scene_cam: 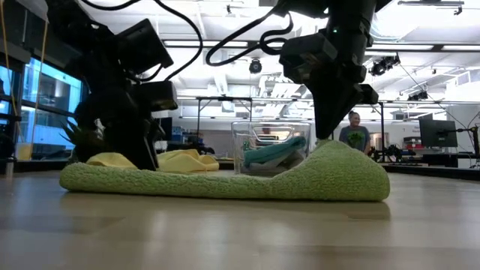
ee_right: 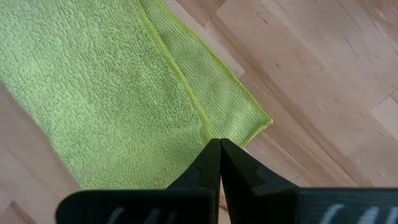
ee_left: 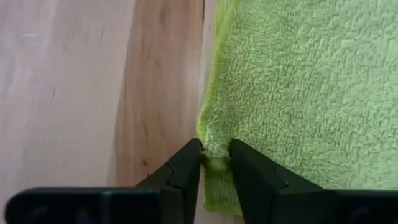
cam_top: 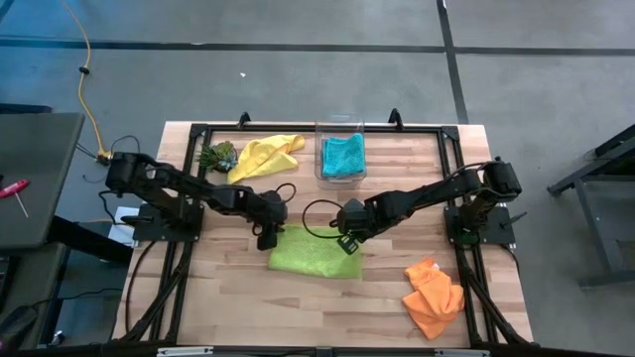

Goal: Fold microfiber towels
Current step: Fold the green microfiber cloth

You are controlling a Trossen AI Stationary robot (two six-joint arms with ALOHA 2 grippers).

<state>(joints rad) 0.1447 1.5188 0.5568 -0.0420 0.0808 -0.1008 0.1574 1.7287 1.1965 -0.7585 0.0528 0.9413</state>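
Observation:
A lime green towel [cam_top: 316, 252] lies on the wooden table [cam_top: 228, 297] between my two grippers. My left gripper [cam_top: 270, 236] is down at the towel's far left corner, closing on its edge. My right gripper [cam_top: 347, 241] is shut on the towel's far right part, where the cloth rises in a hump [scene_cam: 334, 154]. A yellow towel [cam_top: 263, 154] lies crumpled at the far left. A teal towel [cam_top: 343, 156] sits inside a clear box. An orange towel [cam_top: 434, 296] lies crumpled at the near right. My left gripper is closing on a small bit of the towel's left edge [ee_left: 216, 164] between its two fingers, near the far left corner. The fingers slant down from above. The towel lies flat on the table there. My right gripper is shut on the towel's far right part [ee_right: 210, 138], fingers pointing steeply down. The cloth is drawn up into a hump under the fingers [scene_cam: 330, 150], while the rest rests on the table. How many layers it has, I cannot tell.
A small green leafy clump [cam_top: 217, 156] sits beside the yellow towel. The clear box [cam_top: 340, 129] stands at the far middle. A black frame [cam_top: 298, 129] runs round the table's edges. Bare wood lies at the near left. A person [scene_cam: 354, 135] stands in the room beyond.

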